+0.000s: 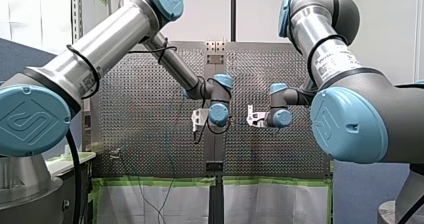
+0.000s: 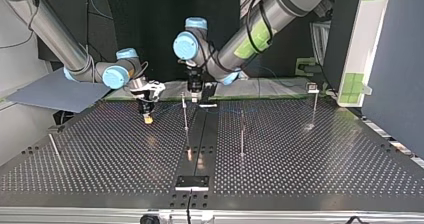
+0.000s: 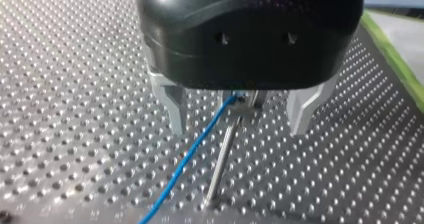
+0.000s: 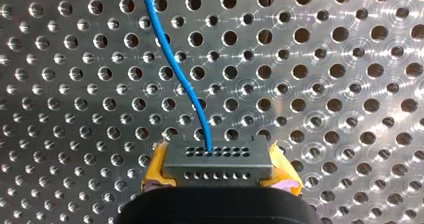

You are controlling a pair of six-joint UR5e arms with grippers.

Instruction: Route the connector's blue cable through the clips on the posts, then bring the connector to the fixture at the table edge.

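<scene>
In the right wrist view my right gripper [image 4: 218,168] is shut on the grey connector [image 4: 217,159], with a yellow pad [image 4: 154,168] on each side of it. The blue cable [image 4: 180,69] leaves the connector's top and runs ahead over the perforated plate. In the left wrist view my left gripper [image 3: 239,121] is open, its metal fingers [image 3: 175,109] on either side of a thin post [image 3: 222,159]. The cable [image 3: 192,156] reaches the clip [image 3: 243,103] at the post's top. In the top view my right gripper [image 2: 147,115] hangs just above the table, left of my left gripper [image 2: 194,91].
Three upright thin posts [image 2: 185,116] [image 2: 242,134] [image 2: 315,106] stand across the table, and one leans at the top view's left [image 2: 55,148]. A dark fixture plate [image 2: 192,182] lies at the near table edge. A white panel [image 2: 367,39] stands at the right.
</scene>
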